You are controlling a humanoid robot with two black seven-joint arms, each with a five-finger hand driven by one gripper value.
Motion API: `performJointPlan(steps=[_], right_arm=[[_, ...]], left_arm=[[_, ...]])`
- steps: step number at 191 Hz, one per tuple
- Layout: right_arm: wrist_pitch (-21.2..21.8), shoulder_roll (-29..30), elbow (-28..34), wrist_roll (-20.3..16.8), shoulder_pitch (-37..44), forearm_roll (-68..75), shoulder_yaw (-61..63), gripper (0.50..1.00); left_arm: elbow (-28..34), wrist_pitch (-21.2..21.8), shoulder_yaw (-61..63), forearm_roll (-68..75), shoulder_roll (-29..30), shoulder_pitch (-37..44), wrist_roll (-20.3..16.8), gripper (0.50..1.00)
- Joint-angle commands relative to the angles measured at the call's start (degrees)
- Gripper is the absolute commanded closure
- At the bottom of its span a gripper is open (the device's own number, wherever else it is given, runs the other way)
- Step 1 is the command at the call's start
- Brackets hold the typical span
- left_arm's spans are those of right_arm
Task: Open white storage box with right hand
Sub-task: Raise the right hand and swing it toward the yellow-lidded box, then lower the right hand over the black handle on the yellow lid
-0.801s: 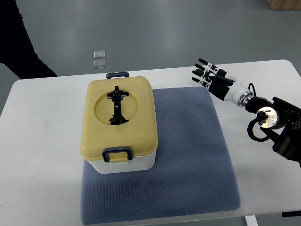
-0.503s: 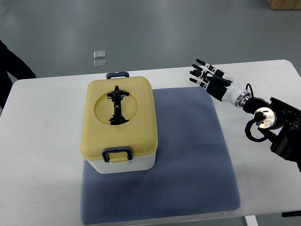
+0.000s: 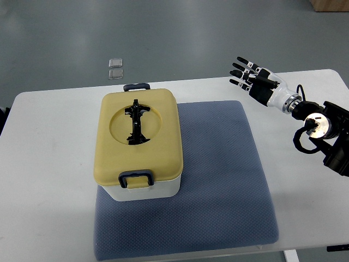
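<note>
The white storage box (image 3: 163, 190) stands on the left part of a blue-grey mat (image 3: 218, 180), closed under a yellow lid (image 3: 137, 139). A folded black handle (image 3: 134, 122) lies in the lid's round recess, and dark latches sit at the near end (image 3: 136, 178) and far end (image 3: 136, 86). My right hand (image 3: 246, 73) hovers over the table's far right, well apart from the box, fingers spread and holding nothing. Its arm (image 3: 319, 128) enters from the right edge. The left arm does not show.
The white table (image 3: 49, 174) carries the mat and box. Two small clear squares (image 3: 115, 68) lie on the grey floor beyond the table's far edge. A dark sliver (image 3: 2, 117) shows at the left edge.
My right hand has moved up and to the right, farther from the box, fingers still spread. The dark-clothed person at the upper left has left the picture.
</note>
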Motion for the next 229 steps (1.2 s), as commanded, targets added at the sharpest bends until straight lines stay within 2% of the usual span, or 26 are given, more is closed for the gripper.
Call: performJointPlan(steps=[1,29,54,76,101,134,166,202,229], right_arm=[[1.8,-0.1,0.0,0.0,1.1,-0.2,-0.2,0.554],[1.4,-0.5,0.0,0.7,4.3,-6.6,-0.3,0.554],[1.4,-2.6,0.5,4.3,6.4,-17.6,0.0,0.554],[1.3,-4.6,2.8,5.5,8.3,-24.4,0.3,0.554],[1.2,-5.8,7.4,7.6,12.2,-35.5,0.3,0.554],[-0.4,-7.5,16.4,12.6,16.3,-56.4,0.4,0.554],[0.0,-8.8,23.7,17.3,19.9,-73.2,-0.3,0.554],[0.4,-9.8,30.1,19.8,23.2,-86.9,-1.0,0.556],[0.4,-9.9,32.1,21.9,27.7,-89.8,-6.5,0.556]], left_arm=[[0.0,0.0,0.0,0.0,0.0,0.0,0.0,0.500],[0.0,0.0,0.1,0.0,0.0,-0.1,0.0,0.500],[0.0,0.0,0.0,0.0,0.0,0.0,0.0,0.500],[0.0,0.0,0.0,0.0,0.0,0.0,0.0,0.500],[0.0,0.0,0.0,0.0,0.0,0.0,0.0,0.500],[0.0,0.0,0.1,0.0,0.0,0.0,0.0,0.500],[0.0,0.0,0.1,0.0,0.0,0.0,0.0,0.500],[0.0,0.0,0.1,0.0,0.0,0.0,0.0,0.500],[0.0,0.0,0.1,0.0,0.0,0.0,0.0,0.500]])
